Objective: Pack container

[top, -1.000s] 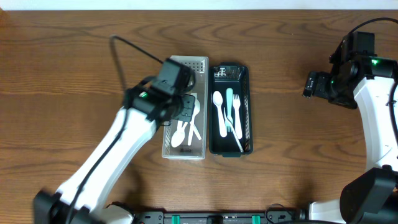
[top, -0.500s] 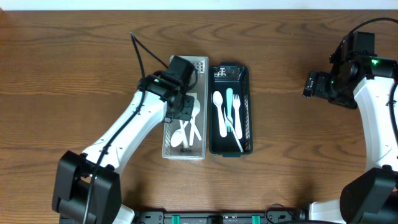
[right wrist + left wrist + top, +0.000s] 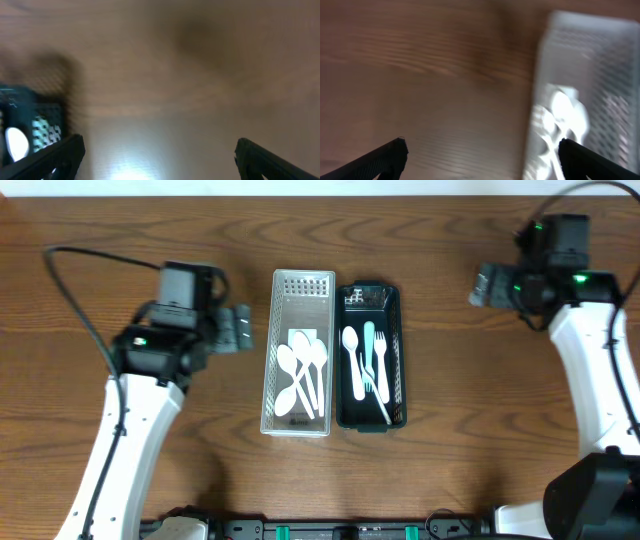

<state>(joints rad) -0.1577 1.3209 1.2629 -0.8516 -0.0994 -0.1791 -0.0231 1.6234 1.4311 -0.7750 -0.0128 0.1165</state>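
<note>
Supporting surface: wooden table, brown grain; both containers rest near its middle.
Left arm: white links rising from the near edge on the left side; black cable loops off behind it.
Right arm: white links along the right edge, wrist turned toward the centre.
Pale container: translucent perforated tray, long side running away from the robot, touching or just beside the dark one on its right. In the left wrist view it fills the right side, blurred.
Dark container: black-green perforated tray, parallel to the pale one. The right wrist view catches only its corner at the left edge, blurred.
Left gripper: near the pale container's left wall, apart from it, pointing toward it. Fingers spread wide at the frame's lower corners; nothing between them.
Right gripper: well apart from both containers, over bare wood. Fingers spread wide; nothing held.
White spoons: several lying overlapped in the pale container's middle, most bowls toward the far end, one toward the near end.
Dark container contents: white spoon, teal utensil, white fork, lying roughly lengthwise; exact count cannot be told.
</note>
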